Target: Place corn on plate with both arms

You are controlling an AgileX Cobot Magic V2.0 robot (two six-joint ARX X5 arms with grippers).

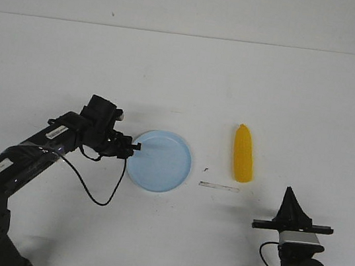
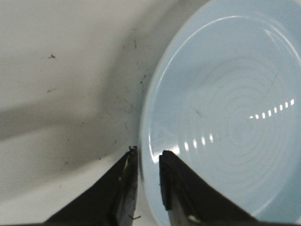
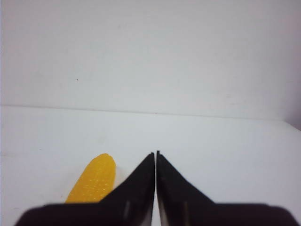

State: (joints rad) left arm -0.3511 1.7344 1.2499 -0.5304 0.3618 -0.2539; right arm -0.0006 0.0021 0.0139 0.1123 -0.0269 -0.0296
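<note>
From the front, the plate (image 1: 160, 161) sits mid-counter with the corn (image 1: 244, 154) apart toward the right edge; the left wrist view shows the left gripper (image 2: 145, 155) fingers partly open at the plate's rim, not gripping it; the right wrist view shows the right gripper (image 3: 155, 157) fingers closed, empty, needing to open over the corn.

White tabletop (image 1: 186, 74) fills the scene, running back to a pale wall (image 1: 184, 0) at the far side. A small clear strip (image 1: 219, 187) lies flat toward the near right, with a tiny dark speck (image 1: 206, 169) just beyond it. Faint scuffs mark the tabletop.
</note>
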